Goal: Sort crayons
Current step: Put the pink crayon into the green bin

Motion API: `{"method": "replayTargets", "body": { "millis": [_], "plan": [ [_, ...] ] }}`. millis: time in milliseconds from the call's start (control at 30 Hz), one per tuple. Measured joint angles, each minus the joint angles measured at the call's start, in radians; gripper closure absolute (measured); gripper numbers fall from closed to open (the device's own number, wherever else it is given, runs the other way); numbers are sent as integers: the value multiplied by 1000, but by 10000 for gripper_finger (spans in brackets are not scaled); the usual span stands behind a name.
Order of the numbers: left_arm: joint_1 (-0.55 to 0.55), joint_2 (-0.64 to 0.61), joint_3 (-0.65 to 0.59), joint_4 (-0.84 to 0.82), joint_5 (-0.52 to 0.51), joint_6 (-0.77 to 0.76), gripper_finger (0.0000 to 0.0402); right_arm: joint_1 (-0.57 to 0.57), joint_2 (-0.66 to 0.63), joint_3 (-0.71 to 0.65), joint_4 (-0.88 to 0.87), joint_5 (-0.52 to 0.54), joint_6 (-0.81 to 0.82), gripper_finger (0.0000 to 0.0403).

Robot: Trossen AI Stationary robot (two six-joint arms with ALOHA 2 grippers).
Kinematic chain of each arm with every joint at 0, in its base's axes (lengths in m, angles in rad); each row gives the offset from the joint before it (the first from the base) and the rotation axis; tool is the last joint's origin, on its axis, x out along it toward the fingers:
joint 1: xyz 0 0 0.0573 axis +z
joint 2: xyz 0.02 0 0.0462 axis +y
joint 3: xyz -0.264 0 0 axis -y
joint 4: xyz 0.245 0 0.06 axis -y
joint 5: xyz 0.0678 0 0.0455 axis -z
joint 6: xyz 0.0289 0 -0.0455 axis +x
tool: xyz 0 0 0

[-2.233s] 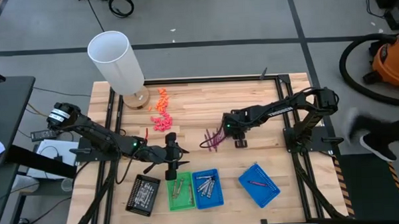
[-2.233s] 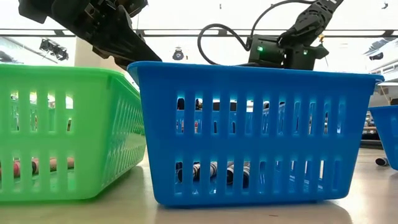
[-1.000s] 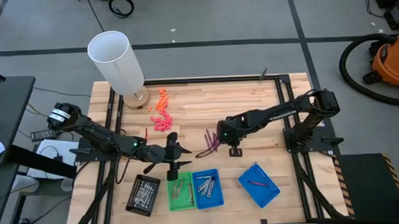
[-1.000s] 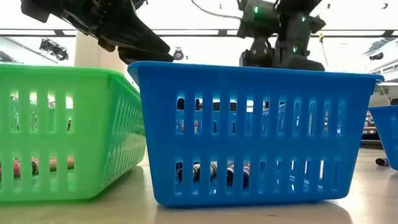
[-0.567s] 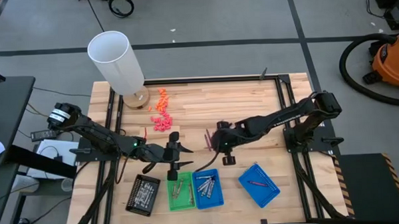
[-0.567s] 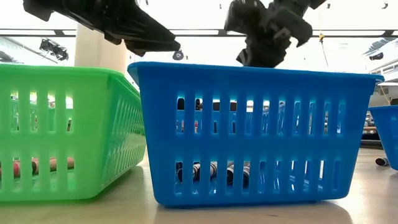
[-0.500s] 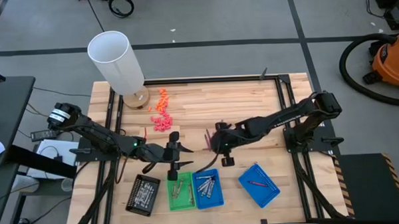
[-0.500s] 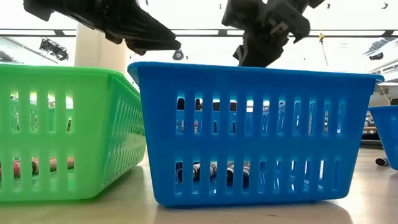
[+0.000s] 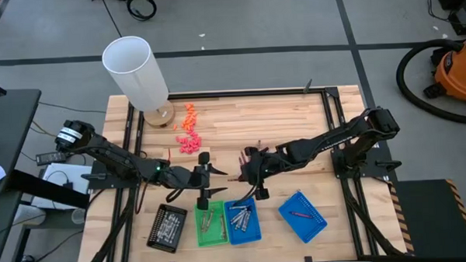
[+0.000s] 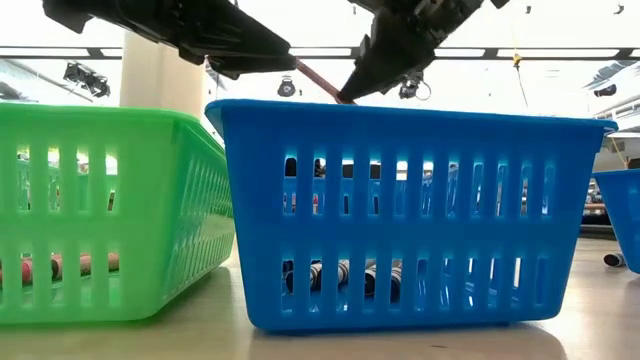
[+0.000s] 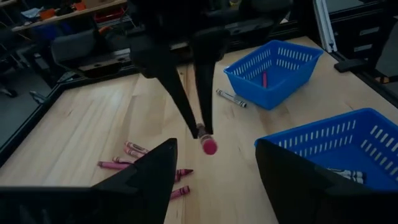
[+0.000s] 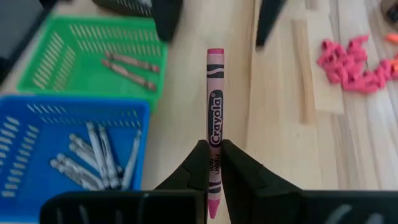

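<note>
Item: magenta crayon (image 12: 214, 118), pinched by its lower end in my right fingers (image 12: 212, 163), held above the wooden surface (image 9: 279, 125) just beside the blue tray (image 9: 242, 222) of silver crayons (image 12: 102, 158). My left fingers (image 9: 204, 181): spread wide, empty, beside the green tray (image 9: 211, 229).
</note>
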Motion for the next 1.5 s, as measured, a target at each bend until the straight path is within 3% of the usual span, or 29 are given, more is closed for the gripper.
{"method": "replayTargets", "body": {
  "millis": [300,1000,1300,1500],
  "plan": [
    [6,0,0,25,0,0,184,0,0,0,110,-17,-3,368],
    [6,0,-1,83,-1,-30,366,0,-1,0,160,-19,12,363],
    [6,0,-1,84,0,-31,368,-1,-1,0,166,-18,53,315],
    [5,0,-1,64,0,-56,368,-1,-48,0,67,-6,75,268]
  ]
}}
